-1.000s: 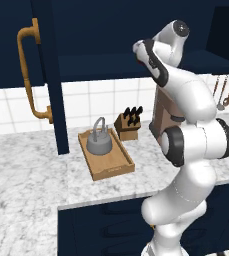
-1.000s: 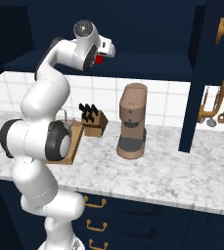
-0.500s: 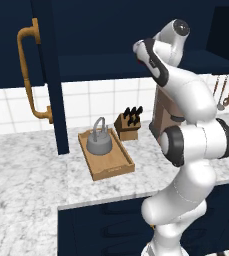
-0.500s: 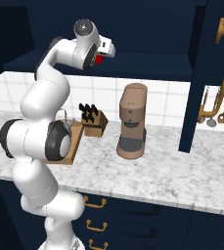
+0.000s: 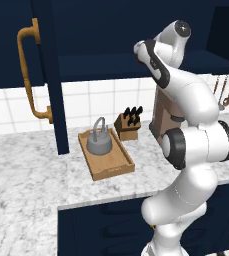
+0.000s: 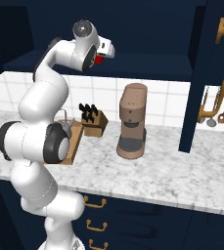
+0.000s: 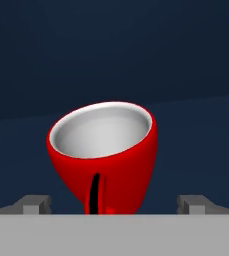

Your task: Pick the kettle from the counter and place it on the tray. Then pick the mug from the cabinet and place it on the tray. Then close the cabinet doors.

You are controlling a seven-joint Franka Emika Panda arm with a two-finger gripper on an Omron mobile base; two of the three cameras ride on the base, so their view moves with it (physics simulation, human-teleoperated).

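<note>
The red mug (image 7: pixel 106 165), white inside, fills the middle of the hand view and looks tilted there, its handle facing the camera. My gripper (image 7: pixel 114 205) is open, one fingertip (image 7: pixel 36 204) on each side of the mug and apart from it. From the right base view, the hand (image 6: pixel 107 50) reaches into the navy cabinet (image 6: pixel 133 29) with the mug (image 6: pixel 99 59) red at its tip. The grey kettle (image 5: pixel 100 142) stands on the wooden tray (image 5: pixel 113 167) on the marble counter (image 5: pixel 26 185). Both cabinet doors (image 5: pixel 48 75) (image 6: pixel 215 73) stand open.
A brown coffee machine (image 6: pixel 132 122) stands right of the knife block (image 5: pixel 128 127), partly behind my arm in the left base view. Utensils (image 6: pixel 216 114) hang on the tiled wall. The left door's brass handle (image 5: pixel 28 75) juts out to the left.
</note>
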